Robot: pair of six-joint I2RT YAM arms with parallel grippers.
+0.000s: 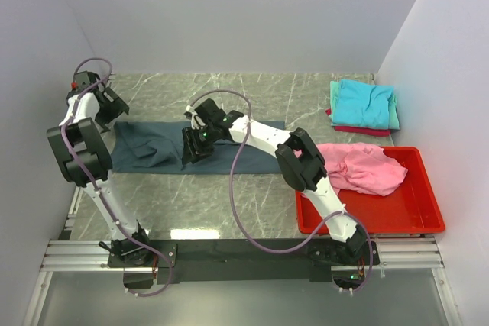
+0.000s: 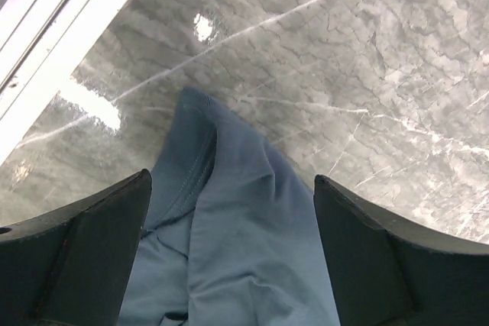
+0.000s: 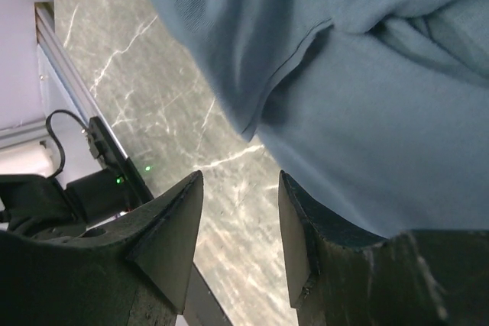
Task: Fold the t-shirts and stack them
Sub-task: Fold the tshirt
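Observation:
The dark slate blue-grey t-shirt (image 1: pixel 157 148) lies spread across the marble table, rumpled at its left half. My left gripper (image 1: pixel 114 104) hovers open over its far left corner; in the left wrist view the cloth (image 2: pixel 237 242) lies between the wide-apart fingers (image 2: pixel 92 242). My right gripper (image 1: pixel 191 150) is open above the shirt's near edge; in the right wrist view the cloth (image 3: pixel 367 112) lies beside the fingers (image 3: pixel 172 227), with bare table in the gap. A pink t-shirt (image 1: pixel 363 167) lies crumpled in the bin. Turquoise (image 1: pixel 363 102), mint and red folded tees are stacked at the back right.
A red plastic bin (image 1: pixel 405 215) stands at the right front. White walls close the back and both sides. A metal rail (image 1: pixel 229 253) runs along the near edge by the arm bases.

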